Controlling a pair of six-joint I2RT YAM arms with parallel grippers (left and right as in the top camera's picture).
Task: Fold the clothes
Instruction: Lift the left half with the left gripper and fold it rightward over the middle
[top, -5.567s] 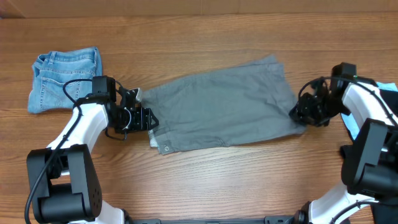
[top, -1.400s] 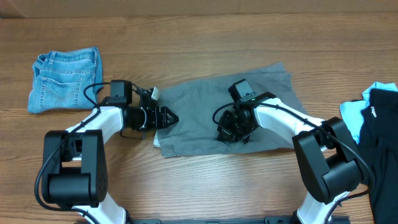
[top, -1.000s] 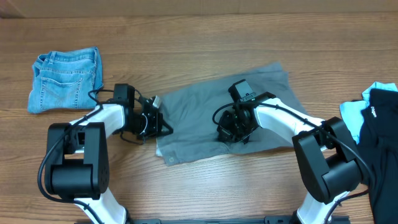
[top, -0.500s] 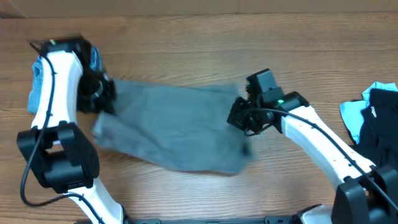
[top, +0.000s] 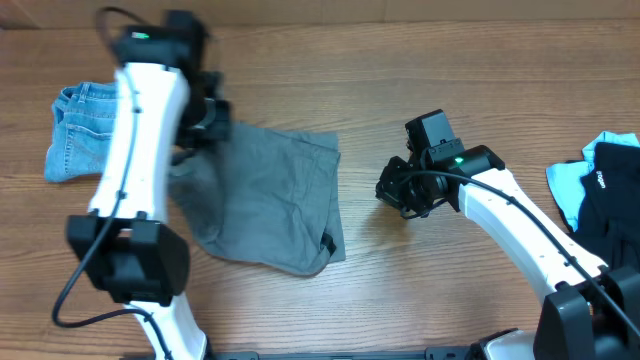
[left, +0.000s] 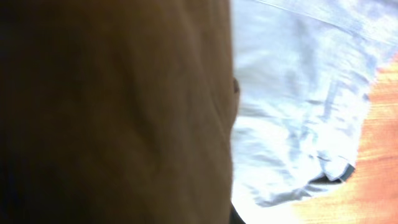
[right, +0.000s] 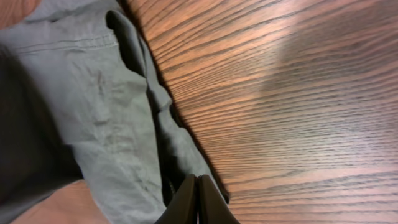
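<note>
While the left arm stands tall over the far-left part of the desk (top: 450, 80), the shorts (top: 265, 195) lie left of centre in a rough, rumpled block. They look narrower than a spread pair would be, so I'd judge them doubled over once, side to side. It's no tidy fold, though. The near edge sags into a rounded lump, the right edge runs crooked, and a small dark loop sticks out at the near-right corner.

The left fingers (top: 205, 125) sit right at the far-left corner of the cloth. Dark fabric hangs against the wrist camera and hides them, but from how the corner rises towards them I take them to be clamped on it. The right fingers (right: 196, 199) are pressed together with nothing between them, hanging over bare wood to the right of the shorts and clear of the cloth in the overhead view.

So one rough fold looks to be in. What's left, I'd say, is laying that held corner down, squaring the edges and smoothing the lump, perhaps then folding once more. The denim (top: 85, 125) at far left and the black and blue pile (top: 600, 190) at the right edge lie apart.
</note>
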